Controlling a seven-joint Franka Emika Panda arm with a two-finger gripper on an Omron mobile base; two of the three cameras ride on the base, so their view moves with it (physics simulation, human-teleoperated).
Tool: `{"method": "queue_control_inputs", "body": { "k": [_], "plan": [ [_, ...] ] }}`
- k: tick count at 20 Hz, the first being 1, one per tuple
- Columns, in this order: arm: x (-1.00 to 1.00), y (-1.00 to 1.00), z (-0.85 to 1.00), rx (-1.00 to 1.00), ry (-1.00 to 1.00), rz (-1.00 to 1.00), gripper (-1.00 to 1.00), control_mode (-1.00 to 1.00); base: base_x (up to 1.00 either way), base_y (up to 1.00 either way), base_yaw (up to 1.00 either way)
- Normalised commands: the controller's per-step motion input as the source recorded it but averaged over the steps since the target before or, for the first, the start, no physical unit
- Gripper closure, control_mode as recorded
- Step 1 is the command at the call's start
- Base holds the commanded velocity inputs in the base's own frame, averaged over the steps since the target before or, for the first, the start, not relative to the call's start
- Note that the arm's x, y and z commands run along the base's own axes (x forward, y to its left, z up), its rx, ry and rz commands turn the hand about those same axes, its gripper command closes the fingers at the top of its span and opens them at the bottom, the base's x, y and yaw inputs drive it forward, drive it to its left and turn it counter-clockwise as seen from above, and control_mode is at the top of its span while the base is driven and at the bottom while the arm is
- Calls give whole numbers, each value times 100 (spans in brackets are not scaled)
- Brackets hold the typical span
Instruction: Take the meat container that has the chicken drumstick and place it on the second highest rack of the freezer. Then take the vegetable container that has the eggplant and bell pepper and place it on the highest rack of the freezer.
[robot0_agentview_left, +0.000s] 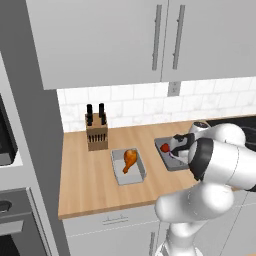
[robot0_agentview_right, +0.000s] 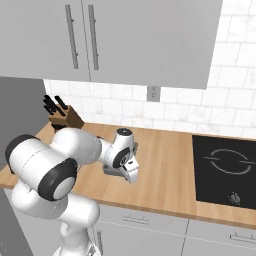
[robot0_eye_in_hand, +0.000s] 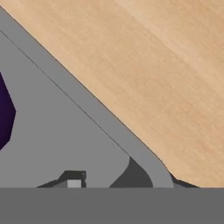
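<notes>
The wooden worktop (robot0_agentview_left: 90, 175) runs under the wall cabinets (robot0_agentview_left: 100, 40), with a knife block (robot0_agentview_left: 96, 131) near its back edge and a black hob (robot0_agentview_right: 227, 170) toward its right end. The meat container (robot0_agentview_left: 129, 166), a shallow grey tray holding the chicken drumstick (robot0_agentview_left: 130, 160), lies in the middle of the worktop, nearer the front edge, untouched. Just to its right sits the vegetable container (robot0_agentview_left: 167, 154), partly hidden by the arm, with the red bell pepper (robot0_agentview_left: 164, 147) showing and the purple eggplant (robot0_eye_in_hand: 5, 111) at the left of the hand view. The gripper (robot0_agentview_right: 131, 170) hangs low over this second tray, close to its rim (robot0_eye_in_hand: 109, 116); whether its fingers are apart or together I cannot tell. Both trays look stiff, light and smooth-walled, so likely slippery; the thin upright rim seems the only hold, one finger inside, one outside. Loose contents would probably slide if a tray tilts, so it should be carried level.
</notes>
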Motion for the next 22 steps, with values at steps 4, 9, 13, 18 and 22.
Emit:
{"method": "queue_control_inputs", "body": {
  "k": [4, 9, 13, 18, 22],
  "plan": [
    [0, 0, 0, 0, 0, 0, 100, -100, 0, 0, 0],
    [-5, 4, 27, 0, 0, -1, 100, -100, 0, 0, 0],
    [-53, 17, 97, 0, -13, -3, 100, -100, 0, 0, 0],
    [-98, 23, 100, 0, -26, -8, 100, -100, 0, 0, 0],
    [-94, 34, 71, 0, -21, -10, 100, -100, 0, 0, 0]
  ]
}}
